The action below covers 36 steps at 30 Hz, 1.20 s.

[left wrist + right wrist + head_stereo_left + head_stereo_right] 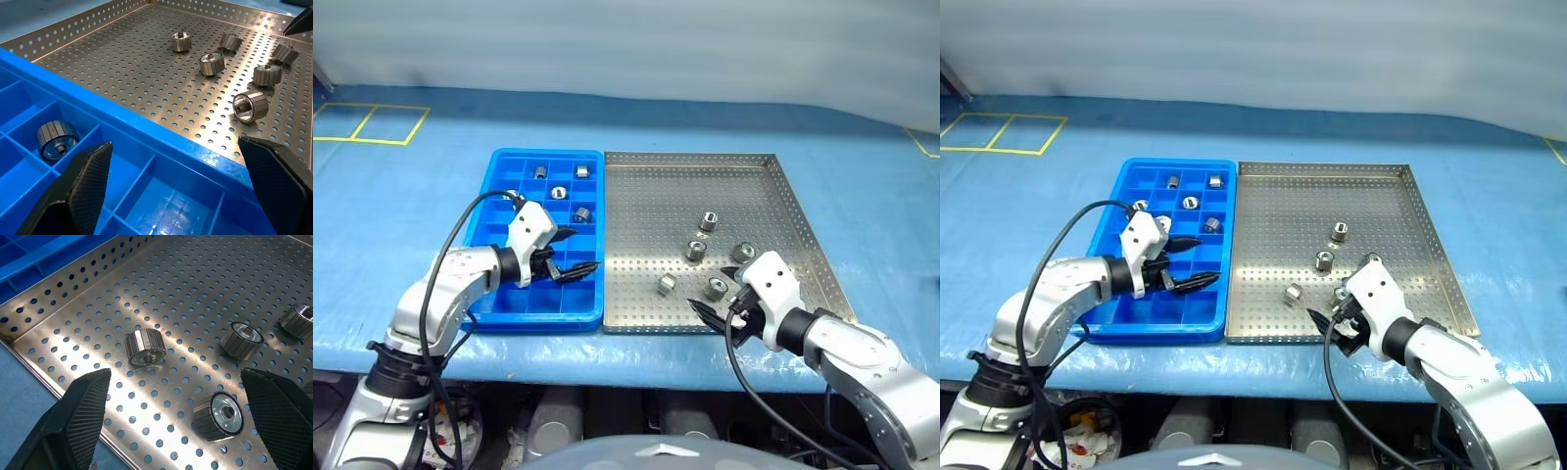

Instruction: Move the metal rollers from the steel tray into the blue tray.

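Note:
Several metal rollers (696,250) lie loose toward the near right part of the steel tray (646,206). The blue tray (548,319) sits against its left side, with several rollers (558,192) in its far compartments. My left gripper (578,252) hovers open over the blue tray's near right compartments, with nothing between its fingers (88,181). My right gripper (720,304) stands open over the steel tray's near edge. One roller (218,415) lies just ahead between its fingers (83,421), and another roller (145,347) lies a little farther off.
Both trays rest on a blue cloth-covered table (862,196) with yellow tape lines (372,122) at the far left. The table's front edge runs just behind both wrists. Black cables (450,245) loop from each arm.

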### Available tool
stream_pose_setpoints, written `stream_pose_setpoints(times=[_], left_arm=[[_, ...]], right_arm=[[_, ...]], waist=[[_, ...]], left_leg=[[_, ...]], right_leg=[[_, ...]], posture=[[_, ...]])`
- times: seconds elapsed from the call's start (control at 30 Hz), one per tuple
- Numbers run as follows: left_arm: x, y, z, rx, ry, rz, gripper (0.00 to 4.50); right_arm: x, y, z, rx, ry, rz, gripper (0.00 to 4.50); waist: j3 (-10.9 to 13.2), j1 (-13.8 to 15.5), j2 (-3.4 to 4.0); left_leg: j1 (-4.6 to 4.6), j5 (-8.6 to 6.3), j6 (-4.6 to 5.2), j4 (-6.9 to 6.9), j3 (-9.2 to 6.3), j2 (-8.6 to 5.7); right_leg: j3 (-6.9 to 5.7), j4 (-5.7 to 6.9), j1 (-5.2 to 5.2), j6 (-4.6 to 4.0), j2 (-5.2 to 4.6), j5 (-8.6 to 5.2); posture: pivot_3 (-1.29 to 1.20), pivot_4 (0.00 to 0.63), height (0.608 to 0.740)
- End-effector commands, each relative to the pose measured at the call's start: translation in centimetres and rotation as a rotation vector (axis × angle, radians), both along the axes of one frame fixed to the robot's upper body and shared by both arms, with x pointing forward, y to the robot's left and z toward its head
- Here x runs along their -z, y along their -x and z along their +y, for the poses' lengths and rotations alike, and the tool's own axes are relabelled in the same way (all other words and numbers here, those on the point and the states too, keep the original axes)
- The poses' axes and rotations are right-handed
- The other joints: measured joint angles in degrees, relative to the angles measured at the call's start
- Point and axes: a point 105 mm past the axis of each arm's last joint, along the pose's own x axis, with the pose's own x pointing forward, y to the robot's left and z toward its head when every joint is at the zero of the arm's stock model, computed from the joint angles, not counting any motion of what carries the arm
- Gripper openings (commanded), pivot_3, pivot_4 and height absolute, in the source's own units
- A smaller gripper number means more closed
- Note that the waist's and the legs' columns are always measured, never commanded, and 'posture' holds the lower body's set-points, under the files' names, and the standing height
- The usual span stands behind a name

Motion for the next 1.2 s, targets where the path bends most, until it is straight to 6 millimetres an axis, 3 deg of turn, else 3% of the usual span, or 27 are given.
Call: stream_pose_setpoints(times=[0.03,1.2], left_arm=[[-1.60,0.19,-0.30,0.014,0.004,-0.070,4.48],[-1.68,0.10,-0.39,0.027,-0.004,-0.065,4.48]], right_arm=[[-0.64,0.00,0.08,-0.005,0.010,-0.037,4.47],[-0.06,0.29,0.16,-0.004,0.009,-0.006,4.47]], waist=[[0.00,0.00,0.00],[0.00,0.06,0.00]], left_leg=[[0.00,0.00,0.00,0.00,0.00,0.00],[0.00,0.00,0.00,0.01,0.00,0.00]], right_leg=[[0.00,0.00,0.00,0.00,0.00,0.00],[0.00,0.00,0.01,0.00,0.00,0.00]], posture=[[0.13,0.150,0.740],[0.13,0.150,0.740]])
